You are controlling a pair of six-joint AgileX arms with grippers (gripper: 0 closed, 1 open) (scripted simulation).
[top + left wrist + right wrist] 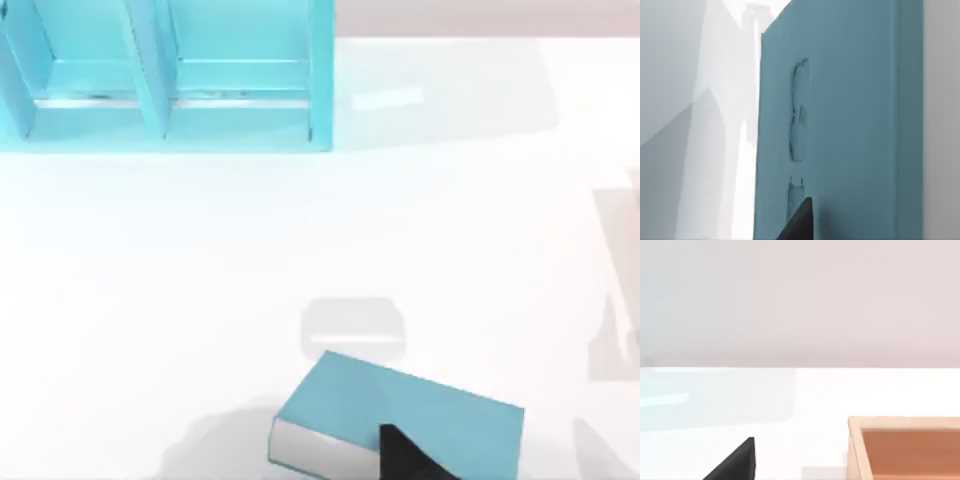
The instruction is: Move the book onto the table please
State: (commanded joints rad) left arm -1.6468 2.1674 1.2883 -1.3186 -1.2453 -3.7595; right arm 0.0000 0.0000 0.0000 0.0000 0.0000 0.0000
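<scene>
The tabletop (200, 260) is a broad, glossy white surface. On it, at the far left corner in the top view, stands a teal compartmented shelf (160, 90) with upright dividers between its open bays. Near the front edge, a little right of centre, is the book (350, 405), teal-covered with whitish page edges facing left and front, set at a slant to the tabletop's edges. In the right wrist view, an open orange-brown wooden box (905, 447) rests on the white surface.
</scene>
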